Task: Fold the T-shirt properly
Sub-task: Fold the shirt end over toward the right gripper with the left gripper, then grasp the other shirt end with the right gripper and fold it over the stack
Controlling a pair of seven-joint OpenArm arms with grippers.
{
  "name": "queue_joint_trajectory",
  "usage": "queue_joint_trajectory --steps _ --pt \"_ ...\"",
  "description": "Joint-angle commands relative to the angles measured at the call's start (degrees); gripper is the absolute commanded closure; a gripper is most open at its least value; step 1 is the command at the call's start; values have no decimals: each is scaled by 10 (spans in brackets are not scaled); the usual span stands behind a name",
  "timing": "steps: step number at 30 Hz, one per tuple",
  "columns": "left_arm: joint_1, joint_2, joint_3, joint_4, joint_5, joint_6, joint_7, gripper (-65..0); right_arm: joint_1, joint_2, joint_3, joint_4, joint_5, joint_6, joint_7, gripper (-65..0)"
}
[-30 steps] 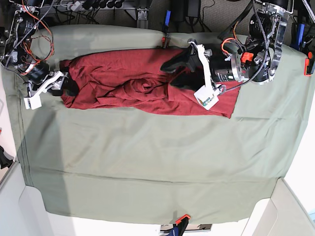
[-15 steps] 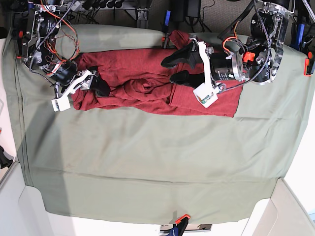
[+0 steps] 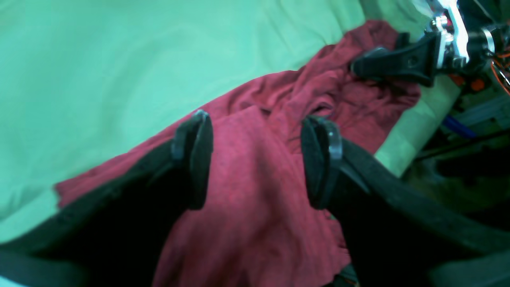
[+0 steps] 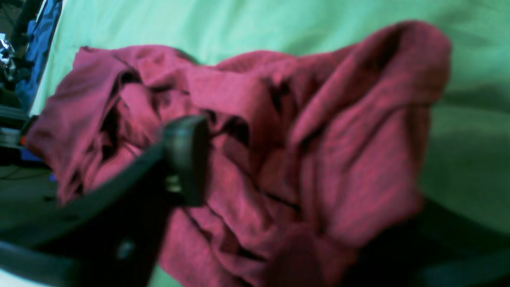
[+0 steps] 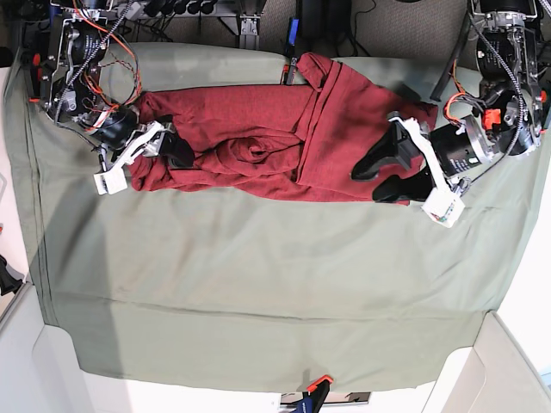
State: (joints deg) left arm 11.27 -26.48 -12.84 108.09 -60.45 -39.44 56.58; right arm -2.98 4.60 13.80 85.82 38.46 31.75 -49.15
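Base view: T-shirt [image 5: 250, 142] bunched in a long strip across upper middle of frame on the green cloth [image 5: 258, 284]. Left gripper [image 5: 370, 176] at right end of shirt, jaws apart, nothing held. Right gripper [image 5: 176, 148] at left end, fingers down in the fabric; can't tell if it grips.

Left wrist view: left gripper [image 3: 255, 159] spread wide over shirt [image 3: 255, 223], holding nothing; right gripper [image 3: 394, 63] upper right, on the fabric.

Right wrist view: blurry. Shirt [image 4: 279, 151] fills centre, crumpled; one finger [image 4: 185, 159] shows left of centre, other hidden under fabric, so grip unclear.
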Motion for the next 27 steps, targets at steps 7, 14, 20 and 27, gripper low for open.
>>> queue_joint_trajectory --steps 7,14,20,27 --pt "-4 -12 -4 -4 -7 -6 -11 -380 4 7 0 5 -25 2 30 0" --pt "-4 -12 -4 -4 19 -6 -11 -380 7 54 65 6 -25 2 58 0" --pt "-4 -12 -4 -4 20 -6 -11 -380 7 111 130 6 -24 2 57 0" --pt "-4 -12 -4 -4 20 -6 -13 -380 7 168 170 6 -16 0 56 0"
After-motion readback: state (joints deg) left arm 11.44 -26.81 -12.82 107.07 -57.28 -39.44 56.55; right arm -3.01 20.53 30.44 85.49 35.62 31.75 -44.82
